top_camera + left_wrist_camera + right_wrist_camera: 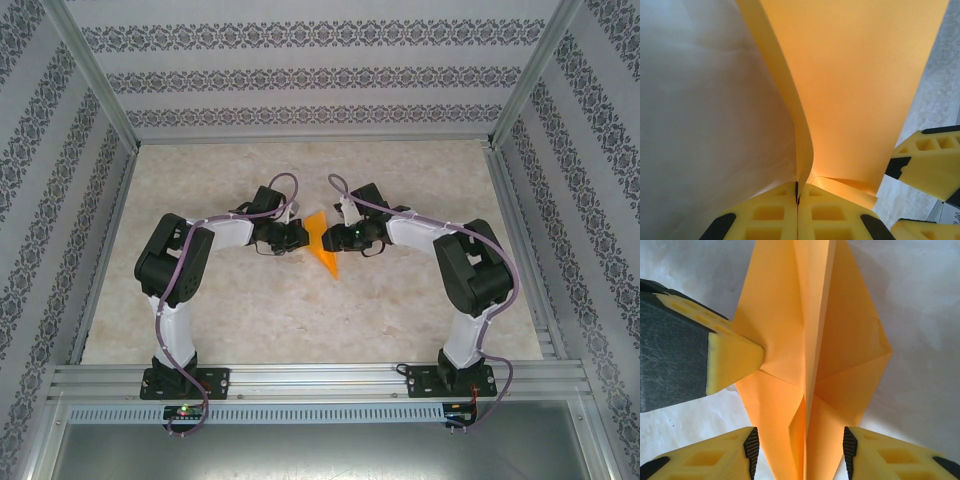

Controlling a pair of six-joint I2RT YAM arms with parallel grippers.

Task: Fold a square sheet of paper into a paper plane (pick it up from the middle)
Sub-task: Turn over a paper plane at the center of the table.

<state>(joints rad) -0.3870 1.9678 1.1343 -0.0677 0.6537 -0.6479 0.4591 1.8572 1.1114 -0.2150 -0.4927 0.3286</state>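
Pale marbled table, in frame centre a bright orange folded paper plane, left gripper clamped on its edge, right gripper fingers apart, the paper standing between them.

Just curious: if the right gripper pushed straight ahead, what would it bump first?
Probably the orange paper, lying between the right gripper's open jaws; the left gripper pinching it sits off to one side.
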